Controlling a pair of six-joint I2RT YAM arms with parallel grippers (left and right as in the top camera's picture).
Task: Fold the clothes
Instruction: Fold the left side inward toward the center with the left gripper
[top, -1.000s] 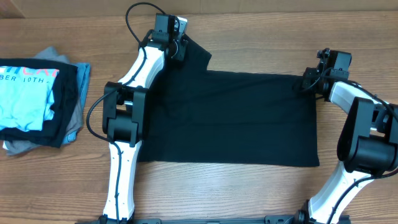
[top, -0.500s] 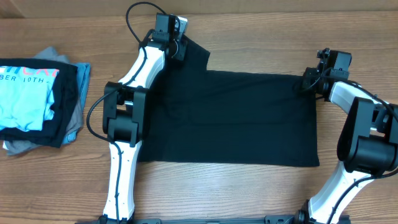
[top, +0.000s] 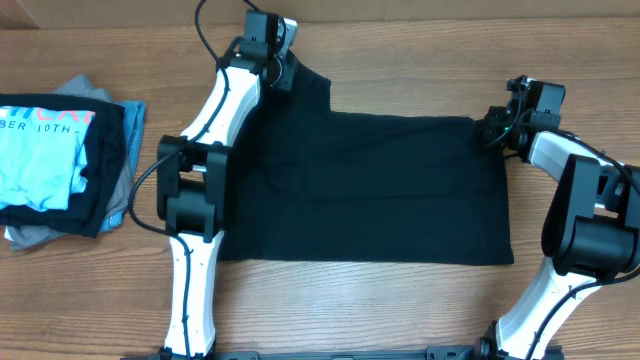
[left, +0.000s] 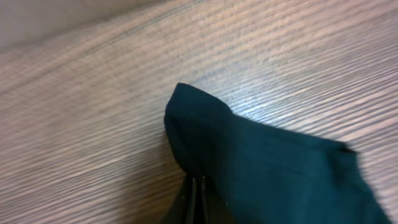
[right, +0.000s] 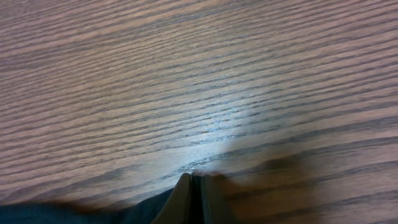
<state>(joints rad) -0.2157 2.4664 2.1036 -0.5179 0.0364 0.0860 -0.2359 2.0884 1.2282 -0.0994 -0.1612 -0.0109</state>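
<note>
A black T-shirt (top: 380, 190) lies spread flat across the middle of the table in the overhead view. My left gripper (top: 284, 74) is at its far left corner, shut on the sleeve. The left wrist view shows the closed fingers (left: 196, 179) pinching the dark fabric (left: 267, 168), which bunches into a raised fold over the wood. My right gripper (top: 493, 128) is at the far right corner of the shirt. In the right wrist view its fingers (right: 194, 177) are pressed together low over the table, with black cloth (right: 93, 214) running off to their lower left.
A pile of clothes (top: 60, 165) sits at the table's left edge, with a light blue lettered T-shirt (top: 40, 150) on top and grey fabric (top: 25, 236) underneath. Bare wooden table (top: 400, 50) lies beyond the shirt and along the front.
My left gripper has shut on the sleeve and moved a little toward the far edge of the table, drawing the sleeve with it. The right arm has stayed put.
</note>
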